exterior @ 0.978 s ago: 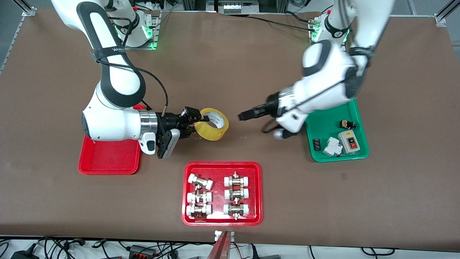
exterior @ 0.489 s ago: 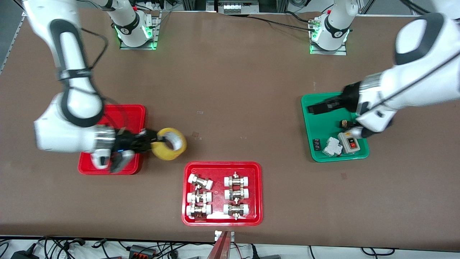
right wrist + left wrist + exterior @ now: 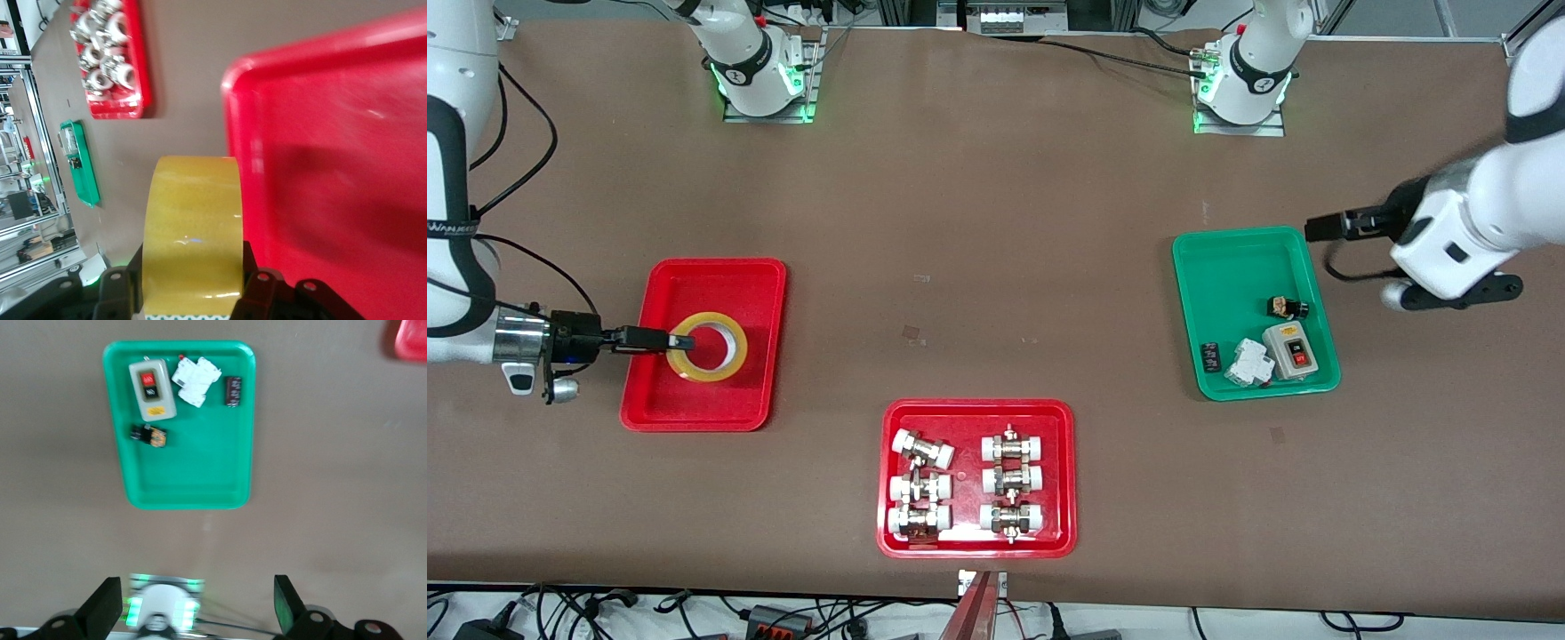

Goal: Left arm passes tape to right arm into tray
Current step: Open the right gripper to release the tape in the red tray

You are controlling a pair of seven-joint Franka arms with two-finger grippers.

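The right gripper (image 3: 669, 340) has swung out toward the right arm's end of the desk (image 3: 996, 222) and now hangs over the plain red tray (image 3: 765, 271), where half a second ago it was between that tray and the tray of metal fittings (image 3: 1063, 413). Its fingers (image 3: 645, 337) are closed on the tape (image 3: 706, 346), pinching the wall of the roll; the roll shows its open ring to the front camera above the middle of the tray, whereas before it was over bare desk beside the tray's corner. In the right wrist view the yellow band of the tape (image 3: 193, 233) sits clamped between the black fingers (image 3: 257, 283), with the tray's rim (image 3: 230, 87) beside it. The left gripper (image 3: 1316, 227) has pulled back from over the green tray (image 3: 1232, 249) and is now above the desk just off that tray's edge, toward the left arm's end. Its fingers (image 3: 107, 610) stand wide apart and empty in the left wrist view, which looks down on the green tray (image 3: 193, 473) and its small electrical parts (image 3: 152, 389).
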